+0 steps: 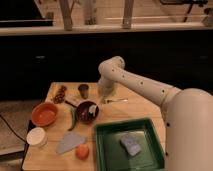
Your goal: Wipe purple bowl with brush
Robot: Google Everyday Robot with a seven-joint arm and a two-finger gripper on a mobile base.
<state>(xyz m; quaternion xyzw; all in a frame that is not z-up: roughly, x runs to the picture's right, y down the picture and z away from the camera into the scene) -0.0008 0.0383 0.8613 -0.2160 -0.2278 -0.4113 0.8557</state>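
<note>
The purple bowl (85,112) sits near the middle of the wooden table (125,112). The brush's white bristly head (93,109) rests inside the bowl at its right side. My gripper (102,96) hangs just above the bowl's right rim, directly over the brush. The white arm (145,87) reaches in from the right and bends down to it. The brush's handle is hidden by the gripper.
An orange-red bowl (45,114) is to the left, with a white cup (36,136) in front of it. Also here: a dark cup (83,90), silvery utensil (116,100), grey cloth (70,142), orange fruit (82,151), and a green tray (107,150) holding a blue-grey sponge (131,144).
</note>
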